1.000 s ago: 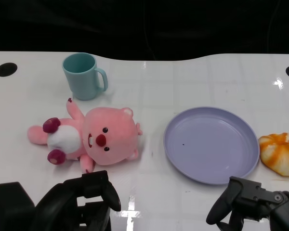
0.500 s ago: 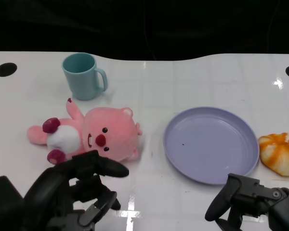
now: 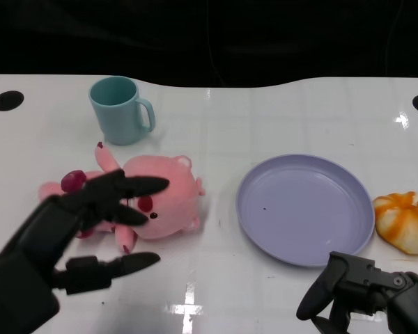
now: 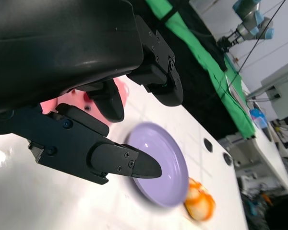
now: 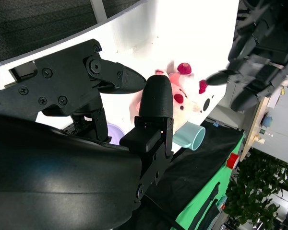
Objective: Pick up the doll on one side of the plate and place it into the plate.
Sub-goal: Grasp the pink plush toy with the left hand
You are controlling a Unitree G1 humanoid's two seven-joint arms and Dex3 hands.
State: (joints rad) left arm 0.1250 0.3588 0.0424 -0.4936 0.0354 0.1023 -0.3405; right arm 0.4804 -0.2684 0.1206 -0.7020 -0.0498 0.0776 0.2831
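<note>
Pink doll (image 3: 150, 202) lies on its back on white table (image 3: 265, 111), left of purple plate (image 3: 305, 209), w/ a gap between. Left hand (image 3: 70, 229) over doll's body, fingers spread, holding nothing. Right hand (image 3: 359, 296) near table's front edge, fingers curled in, empty.

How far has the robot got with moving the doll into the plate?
Done: nothing; the pink doll lies on the table left of the purple plate, which holds nothing. In hand: the left hand reaches over the doll, fingers spread. Left: grasp, lift, place. The right hand holds nothing.
</note>
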